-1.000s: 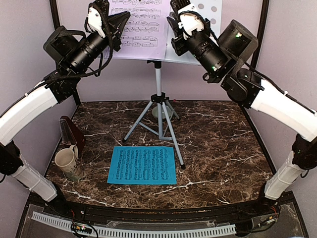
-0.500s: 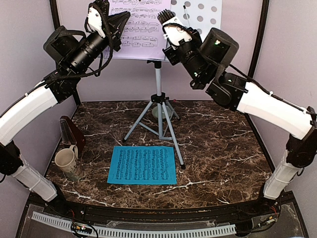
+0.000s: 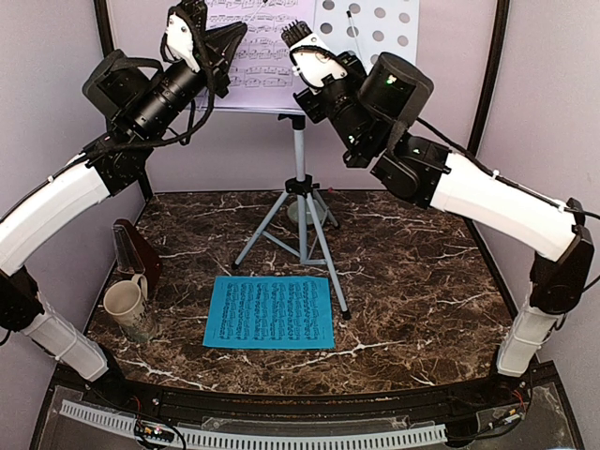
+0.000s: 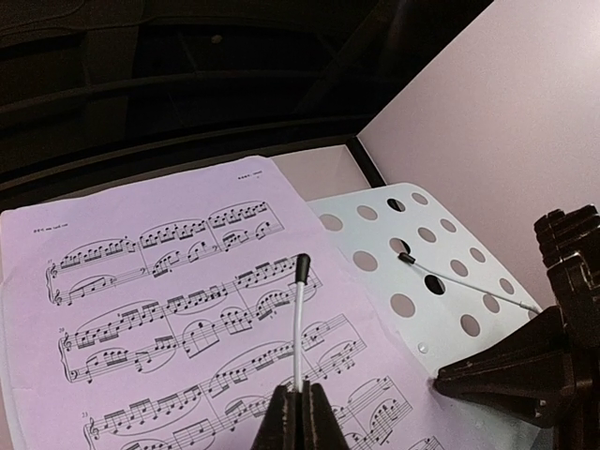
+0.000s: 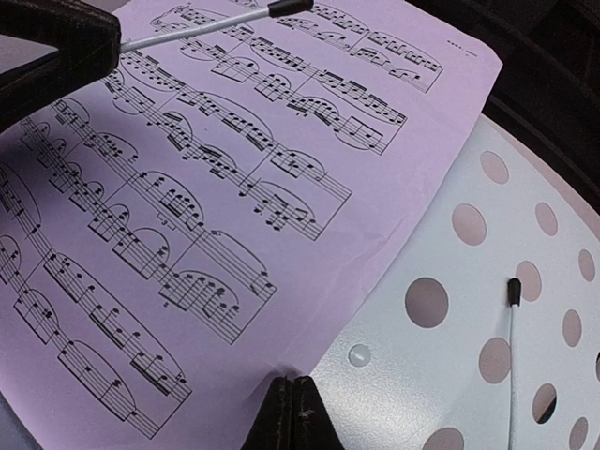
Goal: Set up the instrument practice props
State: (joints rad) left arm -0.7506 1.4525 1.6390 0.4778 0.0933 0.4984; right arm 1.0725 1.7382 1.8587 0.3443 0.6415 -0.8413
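Observation:
The silver tripod music stand (image 3: 299, 150) stands at the back centre, its perforated tray (image 3: 375, 19) up high. The lilac sheet (image 3: 262, 56) lies on the tray's left half. My left gripper (image 3: 190, 11) is shut on the stand's left page-holder wire (image 4: 299, 319), which lies over the sheet (image 4: 169, 309). My right gripper (image 3: 297, 33) is shut on the lilac sheet's lower right corner (image 5: 281, 361), where the paper creases, beside bare tray (image 5: 441, 375). The bright-blue sheet (image 3: 270, 311) lies flat on the table in front of the tripod. The dark-brown metronome (image 3: 131, 248) stands at the left edge.
A cream mug (image 3: 127, 305) stands just in front of the metronome. A small pale bowl (image 3: 298, 212) is partly hidden behind the tripod legs. The second page-holder wire (image 5: 512, 356) lies on the tray's right half. Lilac walls close in the back and sides.
My right gripper has edged left and down to the lilac sheet's right corner. The left arm has not moved.

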